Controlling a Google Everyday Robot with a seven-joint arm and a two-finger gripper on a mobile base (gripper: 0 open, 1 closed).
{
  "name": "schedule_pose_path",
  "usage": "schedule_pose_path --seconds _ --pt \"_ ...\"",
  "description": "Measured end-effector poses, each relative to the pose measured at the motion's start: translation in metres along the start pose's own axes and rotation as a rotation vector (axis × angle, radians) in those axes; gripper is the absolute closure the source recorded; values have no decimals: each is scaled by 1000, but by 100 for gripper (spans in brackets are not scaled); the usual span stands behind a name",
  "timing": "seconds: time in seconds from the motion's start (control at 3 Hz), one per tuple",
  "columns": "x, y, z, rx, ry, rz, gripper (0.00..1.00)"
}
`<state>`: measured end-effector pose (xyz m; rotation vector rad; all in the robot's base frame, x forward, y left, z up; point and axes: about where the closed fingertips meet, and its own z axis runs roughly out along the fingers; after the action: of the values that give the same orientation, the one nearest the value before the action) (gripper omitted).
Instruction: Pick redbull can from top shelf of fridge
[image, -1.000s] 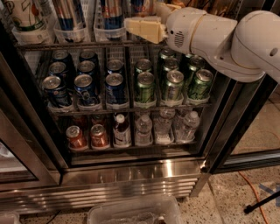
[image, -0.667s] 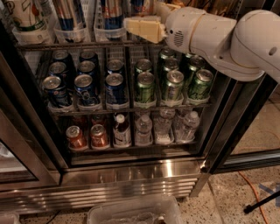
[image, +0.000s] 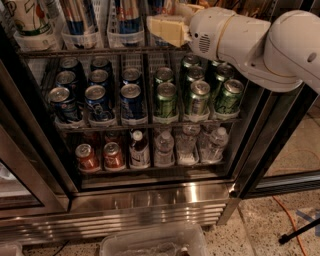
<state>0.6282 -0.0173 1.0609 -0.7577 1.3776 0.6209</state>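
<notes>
Dim, warm light. The fridge (image: 261, 131) interior is shadowed; glare streaks its steel base (image: 150, 200). The tool (image: 167, 29), at the top shelf (image: 85, 51), catches the brightest light.

Matt gripper (image: 167, 30) at top shelf (image: 75, 51), brushed-steel fridge (image: 150, 200)

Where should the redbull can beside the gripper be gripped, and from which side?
Across its slim round body, above the bin lip, coming level from the front. The redbull can stands upright in a clear bin on the top shelf; the gripper is just to its right in view.
</notes>
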Motion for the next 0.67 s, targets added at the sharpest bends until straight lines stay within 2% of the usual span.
schedule_pose_path --seconds 0.33,0.67 --pt "0 0 0 0 0 0 89" --pt "0 0 0 0 0 0 100"
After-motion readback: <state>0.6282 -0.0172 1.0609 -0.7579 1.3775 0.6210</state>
